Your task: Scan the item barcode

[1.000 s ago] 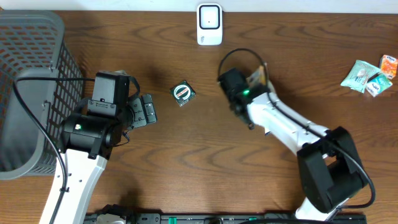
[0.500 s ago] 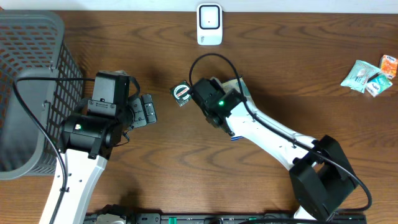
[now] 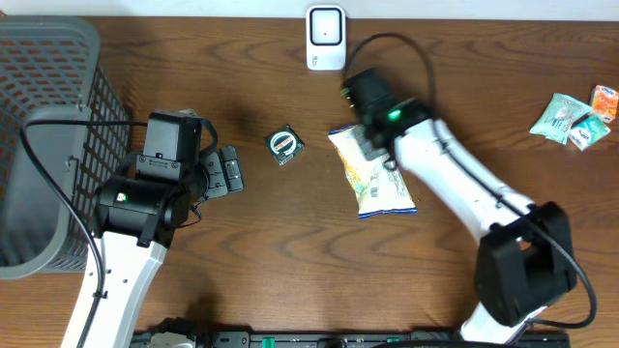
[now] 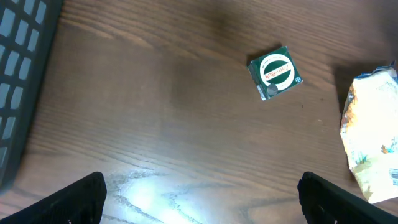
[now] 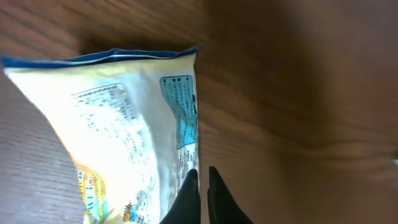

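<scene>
Scan not yet done. The bag [image 3: 375,179] lies flat just below the scanner [image 3: 326,39], not presented to it. Right gripper [image 5: 203,177] is closed together above the bag, empty. Left gripper [image 4: 202,190] is wide apart, empty, well left of the scanner. Barcode not made out — the print is blurred.

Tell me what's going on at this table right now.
The right claw is shut and empty above a snack bag, close to the white scanner at the back of the table. The left claw hangs open and empty beside the basket. A small green packet lies on the wood between the arms.
</scene>
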### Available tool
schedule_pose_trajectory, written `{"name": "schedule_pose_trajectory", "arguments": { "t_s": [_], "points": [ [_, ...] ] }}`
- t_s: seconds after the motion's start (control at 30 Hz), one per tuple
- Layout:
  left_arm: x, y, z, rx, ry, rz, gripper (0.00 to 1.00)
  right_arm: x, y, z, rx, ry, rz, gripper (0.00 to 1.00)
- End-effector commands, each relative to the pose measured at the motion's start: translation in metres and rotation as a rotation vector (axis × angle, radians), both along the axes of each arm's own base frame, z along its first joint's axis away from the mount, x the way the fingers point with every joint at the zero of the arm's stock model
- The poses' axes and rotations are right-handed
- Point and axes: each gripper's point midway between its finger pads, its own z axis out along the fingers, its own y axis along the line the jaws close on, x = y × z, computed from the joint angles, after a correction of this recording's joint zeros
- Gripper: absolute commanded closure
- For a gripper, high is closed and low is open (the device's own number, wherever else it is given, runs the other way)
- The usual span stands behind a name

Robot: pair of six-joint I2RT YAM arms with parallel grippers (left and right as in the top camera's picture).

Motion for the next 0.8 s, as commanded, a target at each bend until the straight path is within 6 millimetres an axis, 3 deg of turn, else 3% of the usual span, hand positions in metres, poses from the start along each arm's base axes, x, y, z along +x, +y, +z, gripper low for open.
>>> {"name": "schedule_pose_trajectory", "arguments": {
  "t_s": [0.0, 0.2, 0.37, 0.6, 0.77],
  "points": [
    [0.002, 0.000, 0.003, -0.008, -0.006, 0.008, 0.02, -0.005, 0.022, -0.006, 0.276, 0.109, 0.032, 0.99],
    [0.002, 0.000, 0.003, -0.008, -0.007, 0.009, 0.02, -0.003, 0.012, -0.024, 0.347, 0.121, 0.008, 0.99],
    [0.002, 0.000, 0.003, -0.008, -0.007, 0.009, 0.02, -0.017, 0.025, -0.048, 0.398, 0.149, 0.045, 0.98],
    [0.002, 0.000, 0.003, -0.008, -0.007, 0.008, 0.02, -0.029, 0.026, -0.082, 0.408, 0.145, 0.030, 0.98],
    [0.002, 0.000, 0.003, -0.008, -0.007, 0.009, 0.02, -0.030, 0.028, -0.081, 0.419, 0.142, 0.024, 0.99]
  ]
}}
